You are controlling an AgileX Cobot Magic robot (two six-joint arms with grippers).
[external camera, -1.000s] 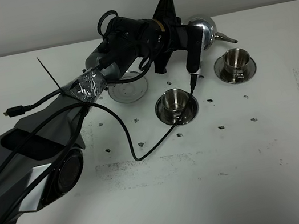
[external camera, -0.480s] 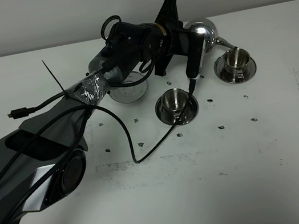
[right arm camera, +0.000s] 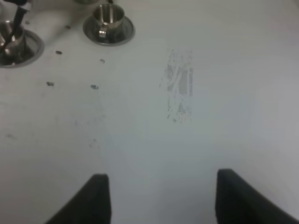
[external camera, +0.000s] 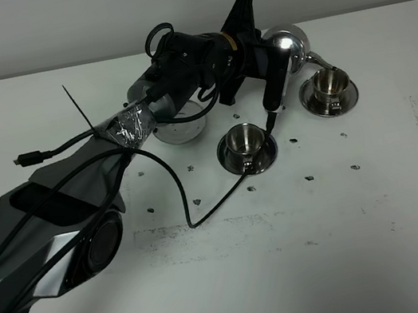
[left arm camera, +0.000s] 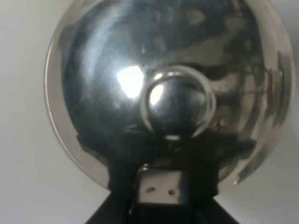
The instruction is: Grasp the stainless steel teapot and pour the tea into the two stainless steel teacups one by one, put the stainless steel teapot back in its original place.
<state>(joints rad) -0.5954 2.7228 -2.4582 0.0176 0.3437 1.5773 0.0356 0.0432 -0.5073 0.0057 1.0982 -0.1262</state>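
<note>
Left gripper [external camera: 278,50] is clamped shut on the stainless steel teapot [external camera: 290,35]; the grip point is hidden, presumably the handle; pot hangs off the table, tipped toward the farther teacup [external camera: 327,84], spout [external camera: 318,61] just above its rim. In the wrist view the lid knob [left arm camera: 177,105] faces us. We see no tea stream; cup contents unreadable. We judge this cup's pour is in hand: roll the wrist slowly, hold the spout over the cup's centre, stop early to leave a share for the nearer teacup [external camera: 245,140]. Coaster [external camera: 180,131] lies bare by the arm. Right gripper [right arm camera: 161,200] stands wide, empty, above the table [right arm camera: 224,116].
</note>
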